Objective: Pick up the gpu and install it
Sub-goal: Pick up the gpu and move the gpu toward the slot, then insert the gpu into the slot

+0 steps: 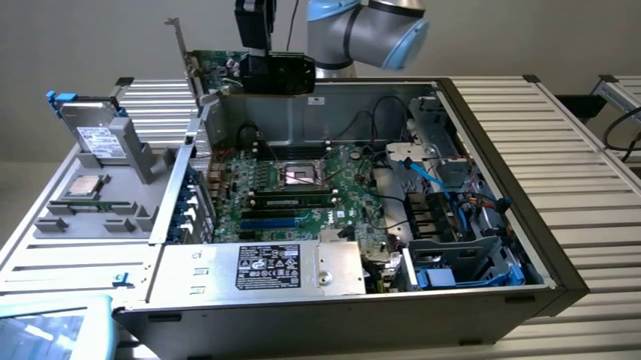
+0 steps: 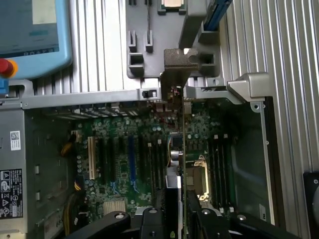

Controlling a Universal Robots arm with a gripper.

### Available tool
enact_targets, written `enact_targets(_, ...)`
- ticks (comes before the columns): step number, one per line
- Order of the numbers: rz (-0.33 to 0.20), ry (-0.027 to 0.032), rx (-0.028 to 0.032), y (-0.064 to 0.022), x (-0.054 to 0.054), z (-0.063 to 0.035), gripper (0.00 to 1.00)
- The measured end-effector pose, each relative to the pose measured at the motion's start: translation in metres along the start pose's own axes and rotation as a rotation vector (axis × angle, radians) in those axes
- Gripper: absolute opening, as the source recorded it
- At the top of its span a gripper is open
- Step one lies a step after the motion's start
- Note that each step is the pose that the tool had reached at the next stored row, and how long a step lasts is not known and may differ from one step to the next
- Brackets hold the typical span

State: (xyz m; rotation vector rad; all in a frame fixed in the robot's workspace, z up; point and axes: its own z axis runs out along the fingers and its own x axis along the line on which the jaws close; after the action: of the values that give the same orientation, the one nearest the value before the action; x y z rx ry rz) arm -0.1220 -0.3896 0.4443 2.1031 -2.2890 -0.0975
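**Card held above the open case**

The black two-fingered gripper [image 1: 263, 58] on the grey and blue robot arm [image 1: 376, 26] is closed on the gpu [image 1: 215, 67], a flat green circuit board with a black cooler and a silver end bracket [image 1: 179, 45]. The card hangs upright in the upper part of the exterior view, left of centre. It sits above the rear wall of the open grey metal computer case [image 1: 501, 247], clear of the green motherboard [image 1: 300, 196] below.

In the wrist view the card shows edge-on between the fingertips [image 2: 167, 211], to the right of the motherboard's row of expansion slots [image 2: 124, 159].

A silver hard drive with a white label [image 1: 100, 139] stands on a grey plastic holder [image 1: 100, 206] at the exterior view's left, outside the case. Everything rests on a ribbed metal table [image 1: 571, 142].
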Motion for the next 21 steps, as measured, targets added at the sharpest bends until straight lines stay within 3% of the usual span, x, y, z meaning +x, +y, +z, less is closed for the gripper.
enact_targets(6, -0.006, -0.0016, -0.0006, -0.0152, 0.0, -0.001, 0.28)
enact_targets(21, -0.006, -0.0018, -0.0005, -0.0152, 0.0, -0.0009, 0.28)
